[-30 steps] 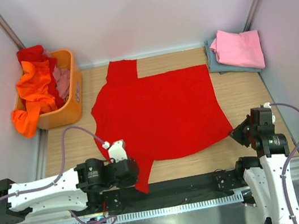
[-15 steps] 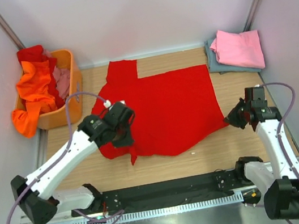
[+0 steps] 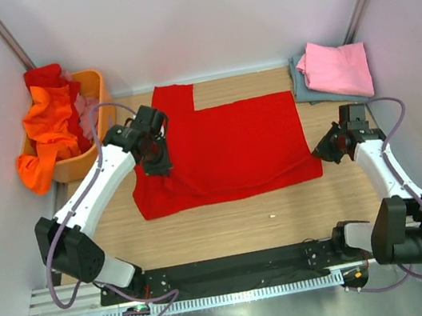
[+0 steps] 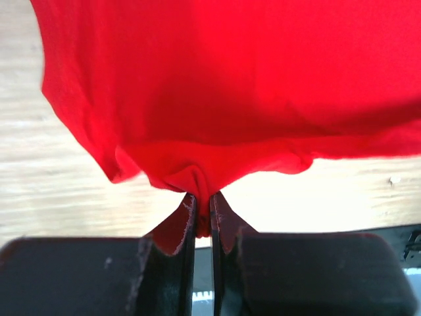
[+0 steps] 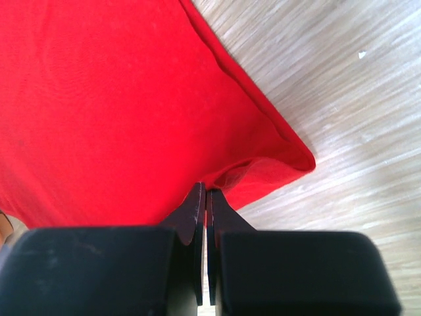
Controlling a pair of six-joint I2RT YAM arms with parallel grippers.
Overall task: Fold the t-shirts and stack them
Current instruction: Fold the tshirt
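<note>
Large bright red cloth t-shirt [image 3: 233,146] lies spread on light wooden table [image 3: 302,216], at centre. Left gripper [image 4: 202,204] is pinched tight on bunched red cloth at shirt's left side. Right gripper [image 5: 202,194] is likewise clamped on cloth at right edge, low to table.

I judge step in hand: first fold of red shirt, near hem being carried toward far side, not finished.

Next move, I think: lay held edge flat and even, then let go with both grippers. Risk: cloth drags or wrinkles.

Folded pink t-shirt [image 3: 338,68] sits on folded grey-blue t-shirt [image 3: 303,92] in far right corner. Orange plastic basket [image 3: 105,127] at far left holds more clothes.

Bright, even light, soft shadows — table [image 4: 316,197] glare-washed in left wrist view, close foreground blurred
</note>
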